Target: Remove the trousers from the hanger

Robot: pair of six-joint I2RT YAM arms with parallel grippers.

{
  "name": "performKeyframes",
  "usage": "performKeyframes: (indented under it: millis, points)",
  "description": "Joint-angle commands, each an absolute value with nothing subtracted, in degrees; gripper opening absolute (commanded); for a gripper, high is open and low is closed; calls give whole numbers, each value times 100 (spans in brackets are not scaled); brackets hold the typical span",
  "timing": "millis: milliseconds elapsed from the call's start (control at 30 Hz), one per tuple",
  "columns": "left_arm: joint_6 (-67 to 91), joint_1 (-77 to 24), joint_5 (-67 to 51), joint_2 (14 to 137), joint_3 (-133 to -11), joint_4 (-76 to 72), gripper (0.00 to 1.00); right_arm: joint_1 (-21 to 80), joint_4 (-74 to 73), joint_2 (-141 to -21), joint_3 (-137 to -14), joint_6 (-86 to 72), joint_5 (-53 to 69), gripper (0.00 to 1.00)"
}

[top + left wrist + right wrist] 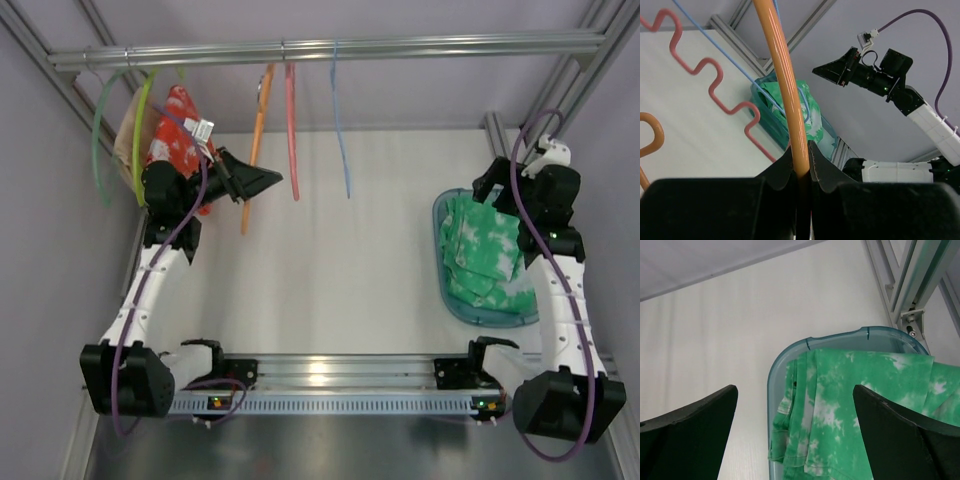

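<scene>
The green trousers with white blotches lie folded in a teal bin at the right of the table, off any hanger. My right gripper hovers open just above them; in its wrist view the trousers lie below the wide-apart fingers, with nothing held between them. The thin orange hanger hangs bare from the top rail. My left gripper is shut on its lower part; the left wrist view shows the orange hanger pinched between the left gripper's pads.
A pink-red wavy hanger and a thin blue hanger hang on the rail just right of the orange one. A red printed garment, a beige garment and green hangers crowd the left end.
</scene>
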State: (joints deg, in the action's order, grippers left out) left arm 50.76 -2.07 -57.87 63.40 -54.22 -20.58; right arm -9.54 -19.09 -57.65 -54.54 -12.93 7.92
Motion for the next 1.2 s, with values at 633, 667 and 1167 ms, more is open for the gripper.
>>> performKeyframes:
  millis: [633, 667, 1167]
  points:
    - [5150, -396, -5537, 8428, -6855, -5168, 0, -993, -2329, -5036, -5695, -1521, 1345, 99]
    - [5168, -396, -5520, 8490, -6916, -5168, 0, -993, -2338, -5027, -5695, -1503, 1362, 99]
    - [5836, -448, -5133, 9484, -7260, -5432, 0, -1002, -2391, -4861, -5634, -1415, 1327, 99]
